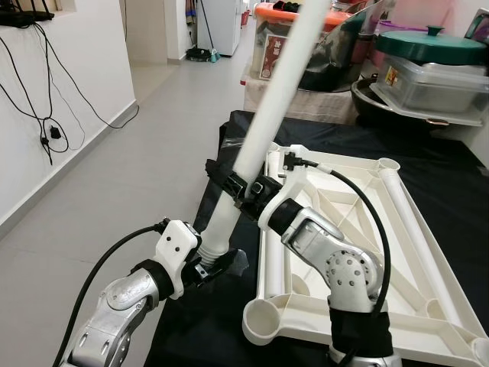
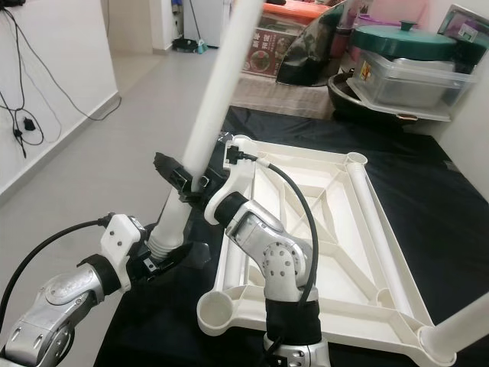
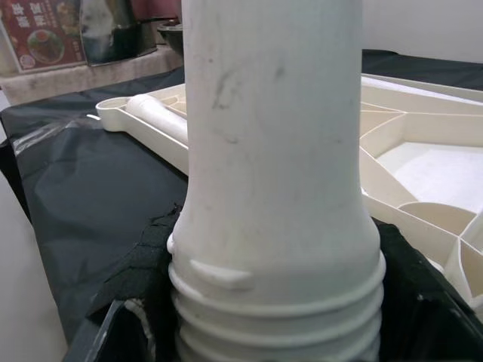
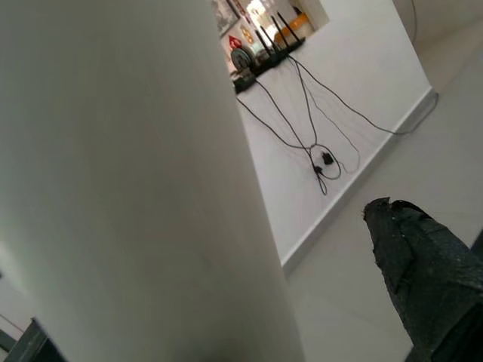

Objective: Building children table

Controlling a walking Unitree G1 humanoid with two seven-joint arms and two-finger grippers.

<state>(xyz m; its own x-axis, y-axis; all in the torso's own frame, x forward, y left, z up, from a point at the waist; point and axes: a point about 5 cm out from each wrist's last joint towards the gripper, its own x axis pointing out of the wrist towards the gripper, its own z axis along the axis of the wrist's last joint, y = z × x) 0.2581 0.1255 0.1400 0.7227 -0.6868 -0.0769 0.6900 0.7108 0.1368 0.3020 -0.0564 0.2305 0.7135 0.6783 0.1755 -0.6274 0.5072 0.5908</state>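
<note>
A pale tiled floor (image 1: 153,115) runs past a white wall with dangling black cables (image 1: 46,122); before the robot stands a bench (image 1: 451,191) draped in black cloth. On it lies the white plastic tabletop (image 1: 359,252), underside up, ribs and corner sockets showing. A long white table leg (image 1: 267,115) leans steeply over the bench's left edge, its threaded end low. The left hand (image 1: 210,267) is closed around that threaded end; the right hand (image 1: 241,187) is open around the leg higher up, its arm crossing the tabletop's near corner. Behind the bench are crowded a green-lidded pot (image 1: 432,46), clear containers (image 1: 435,84) and an orange-lidded box (image 1: 286,15)
</note>
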